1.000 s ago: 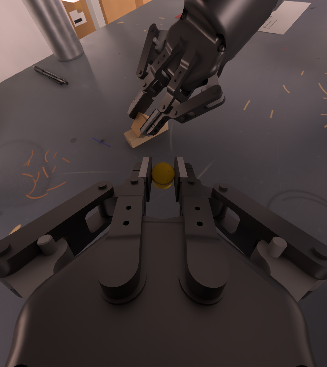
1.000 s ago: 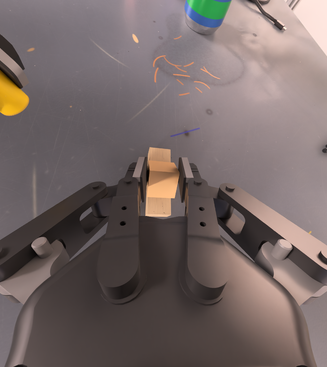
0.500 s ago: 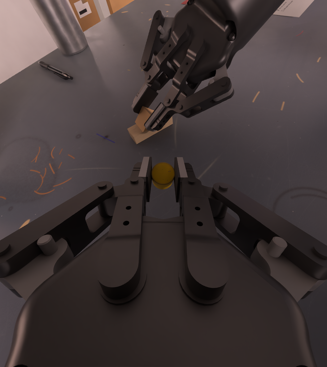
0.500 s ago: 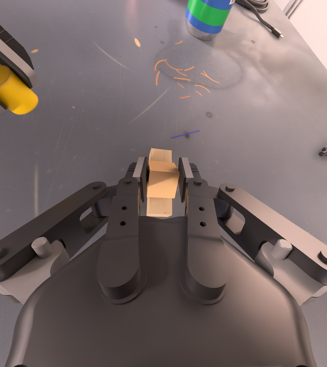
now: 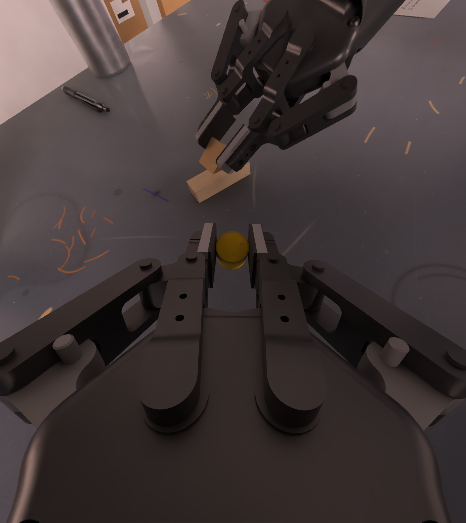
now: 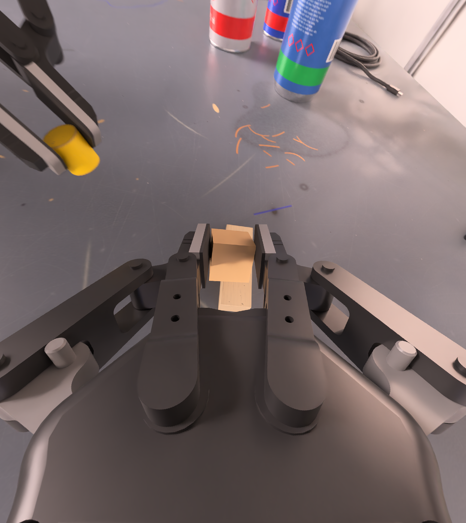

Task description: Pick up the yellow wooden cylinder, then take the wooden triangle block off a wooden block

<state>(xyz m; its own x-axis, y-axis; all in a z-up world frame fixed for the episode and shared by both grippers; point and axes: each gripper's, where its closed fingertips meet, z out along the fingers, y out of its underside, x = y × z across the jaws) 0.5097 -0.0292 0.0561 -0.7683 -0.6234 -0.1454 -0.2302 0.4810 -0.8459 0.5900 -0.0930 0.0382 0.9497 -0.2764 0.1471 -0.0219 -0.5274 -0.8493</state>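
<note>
My left gripper (image 5: 232, 240) is shut on the yellow wooden cylinder (image 5: 232, 249) and holds it above the grey table; it also shows in the right wrist view (image 6: 80, 154) at the left. My right gripper (image 6: 232, 240) is shut on the tan wooden triangle block (image 6: 232, 259) and holds it just above the pale wooden block (image 6: 234, 297), which lies flat on the table. In the left wrist view the triangle block (image 5: 210, 157) hangs over the wooden block (image 5: 215, 182); whether its lower corner touches is unclear.
A black pen (image 5: 86, 99) and a metal post (image 5: 96, 36) stand at the far left. A tall blue-green can (image 6: 308, 48), two shorter cans (image 6: 233, 25) and a coiled cable (image 6: 359, 58) stand beyond the blocks. A sheet of paper (image 5: 421, 8) lies at the far right.
My right gripper has lifted with the triangle block, which has come up off the wooden block. My left gripper has stayed about where it was with the cylinder. The cans have come into the right wrist view.
</note>
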